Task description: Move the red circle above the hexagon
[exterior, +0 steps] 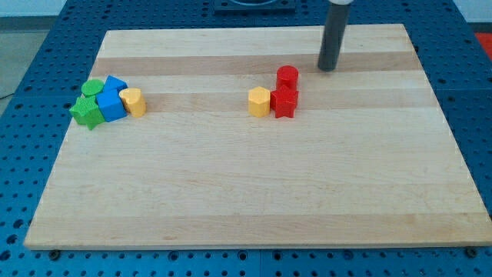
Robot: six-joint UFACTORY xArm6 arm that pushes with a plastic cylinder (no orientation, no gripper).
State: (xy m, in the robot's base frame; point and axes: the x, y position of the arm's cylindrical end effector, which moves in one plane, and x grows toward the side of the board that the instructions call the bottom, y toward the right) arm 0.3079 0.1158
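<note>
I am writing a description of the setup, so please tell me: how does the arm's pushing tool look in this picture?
Only the rod shows: a straight, smooth, dark grey cylinder, slightly lighter at its upper part where it leaves the view's top. No cables, markings or fingers are visible on it. My tip is a plain flat end, toward the view's top and right of the red circle, not touching any block.

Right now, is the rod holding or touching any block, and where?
Nothing is held. My tip stands apart from the red circle, toward the view's upper right, touching no block.
</note>
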